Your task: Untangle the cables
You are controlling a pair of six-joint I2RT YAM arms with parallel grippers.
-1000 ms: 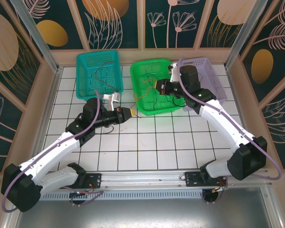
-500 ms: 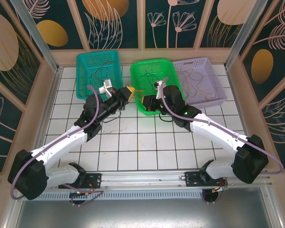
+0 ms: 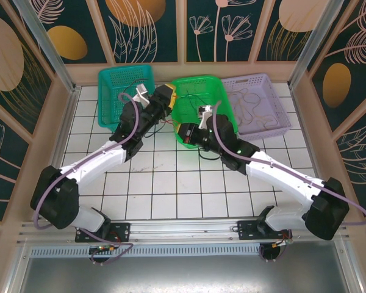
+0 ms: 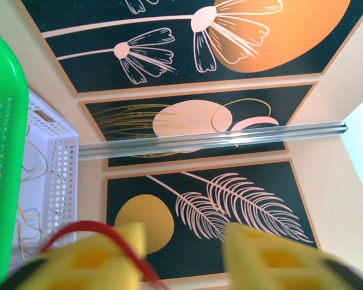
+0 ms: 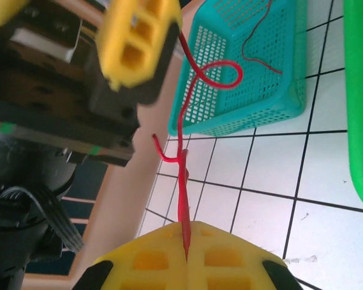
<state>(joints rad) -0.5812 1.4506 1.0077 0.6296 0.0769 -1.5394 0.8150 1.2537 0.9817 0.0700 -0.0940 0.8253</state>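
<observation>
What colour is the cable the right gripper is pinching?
Red. The cable clamped in the right gripper shows best in the right wrist view.

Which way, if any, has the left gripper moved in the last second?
Yes. The left gripper moved toward the back wall, from the tiles before the teal basket's near right corner up into the gap between it and the green basket.

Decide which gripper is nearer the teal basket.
Left. The left gripper is just off the right rim of the teal basket. The right gripper, holding a red cable, sits farther away at the near left corner of the green basket.
</observation>
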